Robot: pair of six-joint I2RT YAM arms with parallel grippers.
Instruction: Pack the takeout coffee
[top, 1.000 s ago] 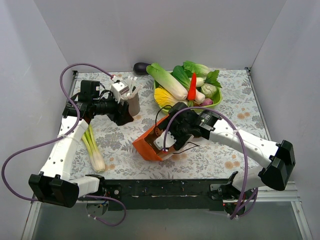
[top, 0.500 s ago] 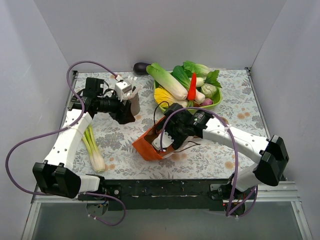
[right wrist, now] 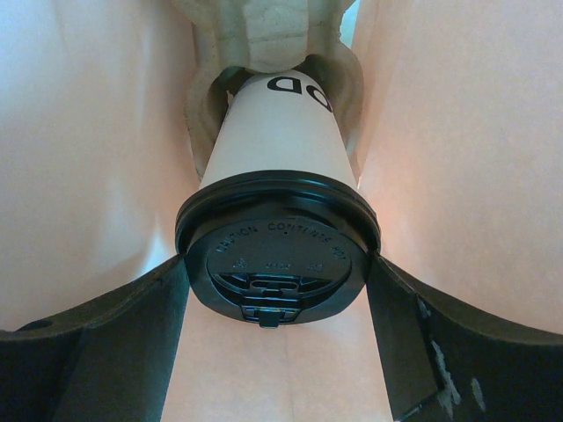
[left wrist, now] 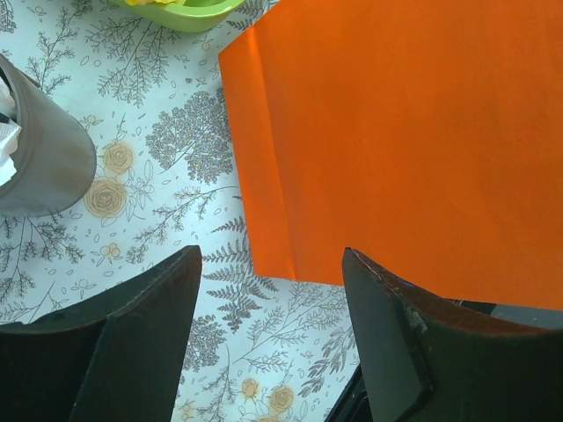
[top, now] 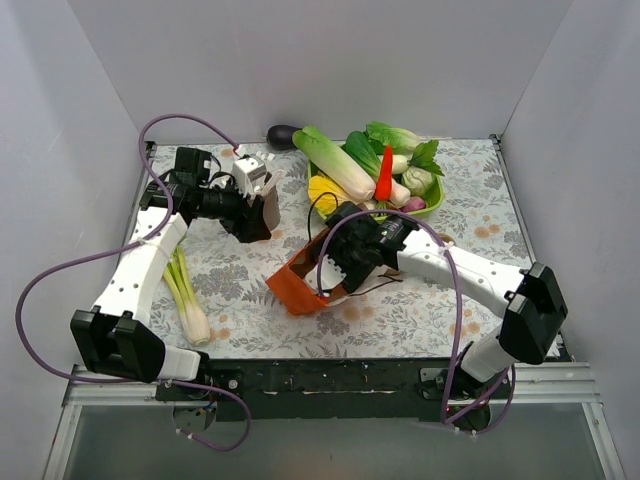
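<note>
Floral cloth (top: pixel 470 210) is being shown across the table, which is being closed in by plain white walls (top: pixel 300 60). Between the jaws of the right gripper (right wrist: pixel 277 264), the black lid (right wrist: pixel 295 246) of the takeout coffee (right wrist: pixel 280 149) is being clamped, with both fingers being pressed against its rim. Just beyond these jaws the letters "OD" are being shown on the cream cup wall; the rest is being cut off by the pulp tray (right wrist: pixel 255 35), in which the cup's far end is being seated. Embossed lettering on the lid can only partly be read. Walls of the orange bag (top: pixel 295 290) are being seen on either side of the jaws. The jaws of the left gripper (left wrist: pixel 271 272) are being held apart with nothing between them, above the cloth and the bag's edge. Off to their left, a grey cup (left wrist: pixel 44 167) is being cut off by the frame.
</note>
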